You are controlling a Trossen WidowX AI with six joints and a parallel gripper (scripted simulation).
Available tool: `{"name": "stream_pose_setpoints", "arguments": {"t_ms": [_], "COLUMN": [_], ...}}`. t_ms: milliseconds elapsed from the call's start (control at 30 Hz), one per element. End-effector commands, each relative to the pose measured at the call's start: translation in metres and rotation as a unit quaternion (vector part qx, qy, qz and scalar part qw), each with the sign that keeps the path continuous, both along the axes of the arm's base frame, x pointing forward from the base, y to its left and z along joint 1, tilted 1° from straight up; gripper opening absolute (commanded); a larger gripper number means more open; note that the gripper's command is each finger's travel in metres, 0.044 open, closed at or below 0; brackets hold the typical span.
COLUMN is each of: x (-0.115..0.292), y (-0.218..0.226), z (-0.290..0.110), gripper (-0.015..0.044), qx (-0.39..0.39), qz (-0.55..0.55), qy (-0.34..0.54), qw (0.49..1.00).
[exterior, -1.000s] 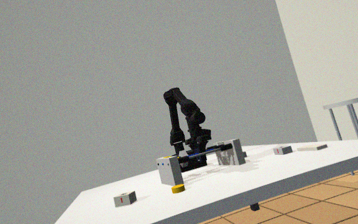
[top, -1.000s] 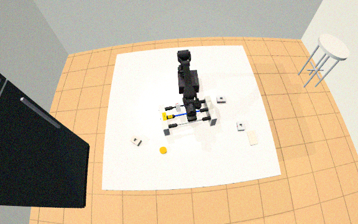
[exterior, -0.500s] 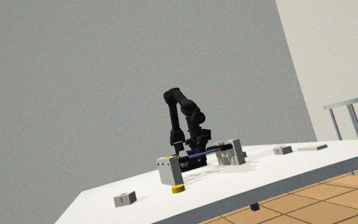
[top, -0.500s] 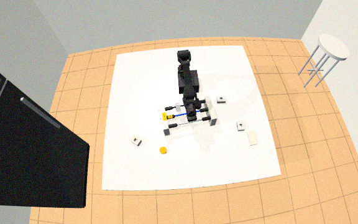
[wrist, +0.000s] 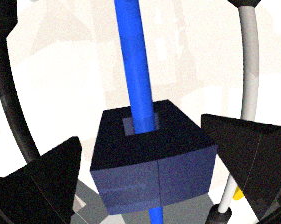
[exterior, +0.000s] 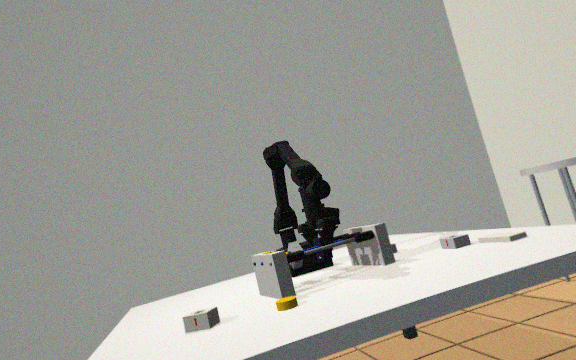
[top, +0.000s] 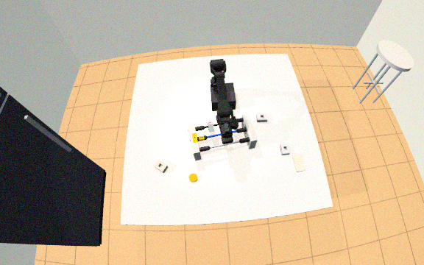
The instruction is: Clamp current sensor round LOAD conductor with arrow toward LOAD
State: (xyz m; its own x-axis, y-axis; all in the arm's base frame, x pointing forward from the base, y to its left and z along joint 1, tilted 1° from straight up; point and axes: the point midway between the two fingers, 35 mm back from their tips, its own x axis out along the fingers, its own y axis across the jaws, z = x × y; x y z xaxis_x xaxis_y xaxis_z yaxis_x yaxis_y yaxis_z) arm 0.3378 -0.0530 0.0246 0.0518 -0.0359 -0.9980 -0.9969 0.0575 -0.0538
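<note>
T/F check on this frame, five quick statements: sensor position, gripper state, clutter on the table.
1. The dark blue sensor sits around the blue conductor. True.
2. The gripper is clamped on the sensor. False: its fingers stand apart from the sensor's sides, holding nothing.
3. A yellow disc lies on the table in front of the fixture. True.
4. The sensor sits on the white conductor. False: that conductor runs beside it, bare.
5. The stool stands on the table. False: it stands on the floor, beyond the table's corner.
</note>
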Motion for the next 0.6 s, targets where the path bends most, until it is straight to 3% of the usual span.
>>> {"name": "stream_pose_setpoints", "arguments": {"t_ms": [0,200,400,567], "x": [0.0,0.0,-0.001,-0.003], "y": [0.0,0.0,-0.01,-0.011], "z": [0.0,0.003,0.088,0.099], "gripper": [0.044,0.044,0.044,0.044], "qx": [0.0,0.0,0.003,0.003], "qz": [0.0,0.0,0.002,0.002], "qy": [0.0,0.0,0.006,0.007], "qw": [1.0,1.0,1.0,1.0]}}
